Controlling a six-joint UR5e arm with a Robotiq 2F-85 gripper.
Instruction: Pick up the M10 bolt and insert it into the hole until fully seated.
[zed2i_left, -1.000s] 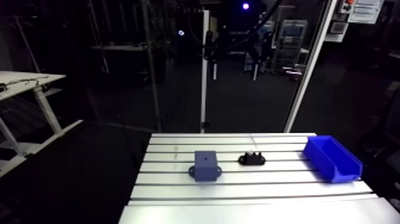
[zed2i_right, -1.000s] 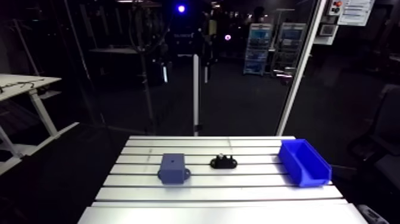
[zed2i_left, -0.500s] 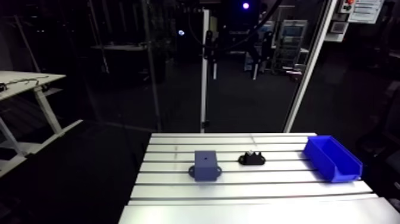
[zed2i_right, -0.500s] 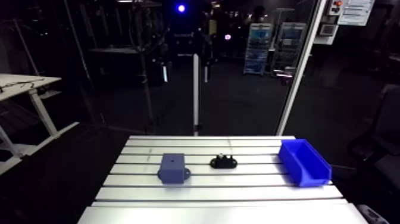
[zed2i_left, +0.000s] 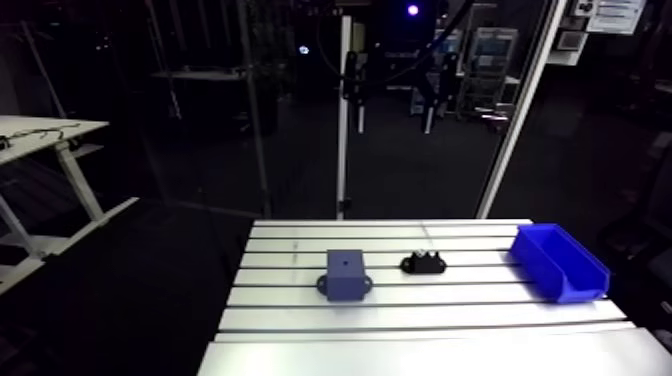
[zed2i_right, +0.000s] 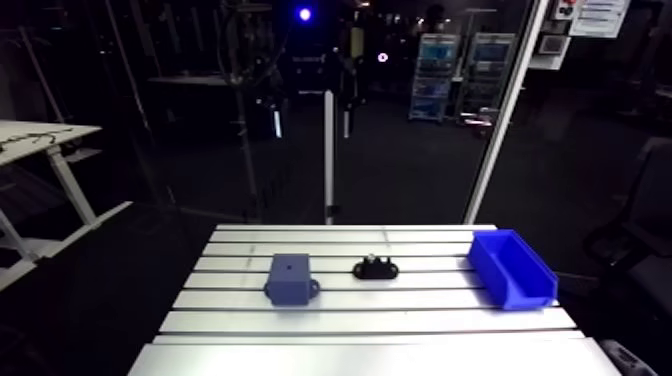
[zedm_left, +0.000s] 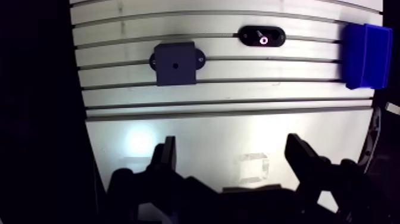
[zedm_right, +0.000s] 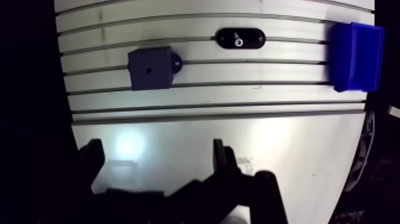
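Note:
A black oval holder (zedm_left: 262, 37) lies on the slotted table (zedm_left: 208, 119), and the bolt's shiny head (zedm_left: 262, 40) shows in its middle. To one side of it stands a grey-blue block (zedm_left: 175, 62) with a small hole in its top face. In the arm view the block (zed2i_left: 345, 275) and the holder (zed2i_left: 423, 265) sit side by side at mid-table. My gripper (zedm_left: 231, 143) hangs high above the table's near part, well short of both, open with nothing between its fingers. The arm view shows it at the top.
A blue bin (zedm_left: 363, 56) stands at the table's edge, on the far side of the holder from the block; the arm view shows this bin (zed2i_left: 558, 263) at the right. A small clear patch of tape (zedm_left: 253, 167) lies under the gripper.
The whole arm view has shifted slightly, so the camera moved. The block, holder and bin have stayed where they were on the table.

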